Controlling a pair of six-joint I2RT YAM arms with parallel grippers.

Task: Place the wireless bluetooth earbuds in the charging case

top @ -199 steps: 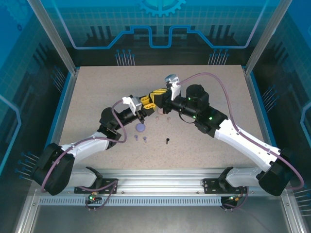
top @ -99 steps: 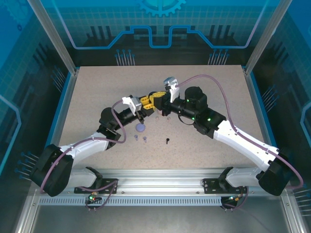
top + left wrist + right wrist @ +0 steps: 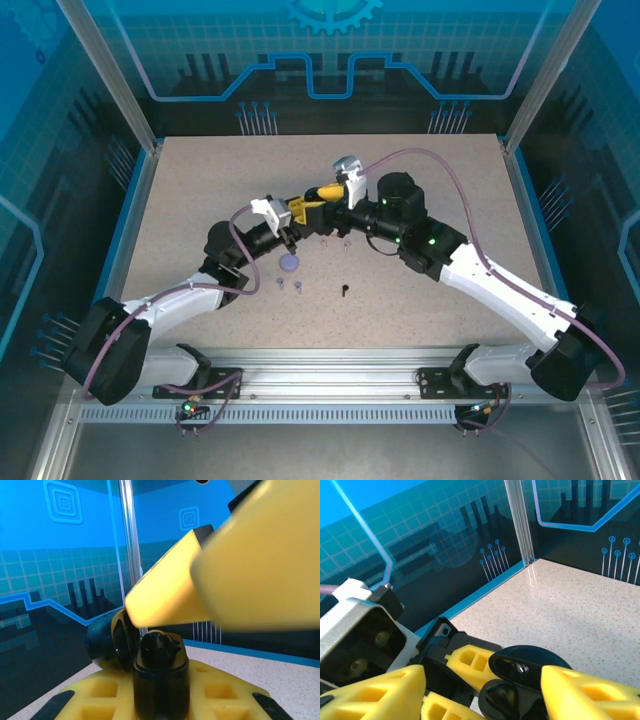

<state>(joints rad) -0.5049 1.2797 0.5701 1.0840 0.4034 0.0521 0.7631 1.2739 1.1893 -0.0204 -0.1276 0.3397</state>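
Left hand (image 3: 300, 212) clamps the open black charging case (image 3: 160, 680) as a steady target, black earbud (image 3: 159, 649) sitting in it. Right hand (image 3: 480, 690) spread wide, gripping nothing. Lilac earbuds (image 3: 290, 286) lie on the worktop (image 3: 200, 180).

The left gripper (image 3: 303, 210) and right gripper (image 3: 323, 191) meet above the table (image 3: 200, 190), earbuds (image 3: 344, 291) scattered nearby.

On the table (image 3: 200, 190) lies a closed round case (image 3: 290, 263). Just before it sits an earbud pair (image 3: 281, 285); right-front, a single earbud (image 3: 344, 291); right-behind, a second earbud pair (image 3: 325, 241); behind, the left pincer (image 3: 303, 212) holding an open case (image 3: 160, 675).
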